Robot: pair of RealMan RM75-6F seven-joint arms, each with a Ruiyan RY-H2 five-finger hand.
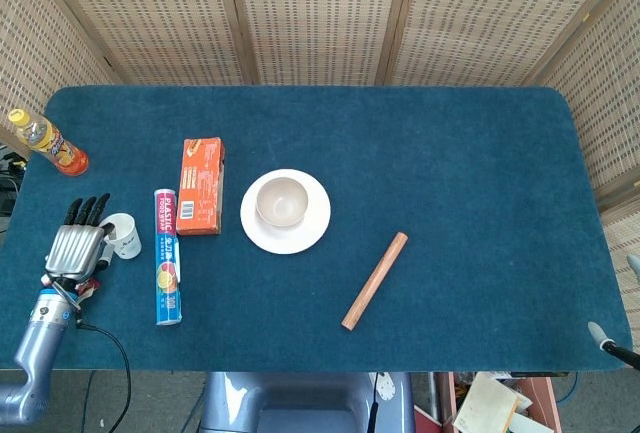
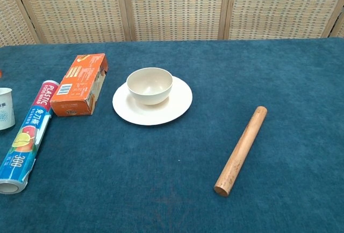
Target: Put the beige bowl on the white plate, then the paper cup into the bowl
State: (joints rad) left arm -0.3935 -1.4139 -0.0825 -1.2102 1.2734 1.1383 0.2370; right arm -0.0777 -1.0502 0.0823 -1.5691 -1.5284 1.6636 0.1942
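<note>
The beige bowl (image 1: 281, 201) (image 2: 150, 84) sits upright on the white plate (image 1: 310, 228) (image 2: 180, 101) near the table's middle. The paper cup (image 1: 125, 235) (image 2: 4, 115) stands at the far left, cut by the chest view's edge. My left hand (image 1: 78, 241) is right beside the cup on its left, fingers stretched out straight and touching its side, with no visible grip around it. Of my right hand only a grey sliver (image 1: 598, 334) shows at the head view's lower right corner, off the table.
A plastic-wrap roll (image 1: 167, 256) (image 2: 26, 135) lies just right of the cup, with an orange box (image 1: 201, 185) (image 2: 80, 84) beyond it. A wooden rolling pin (image 1: 375, 280) (image 2: 242, 150) lies right of the plate. An orange drink bottle (image 1: 47, 142) stands far left.
</note>
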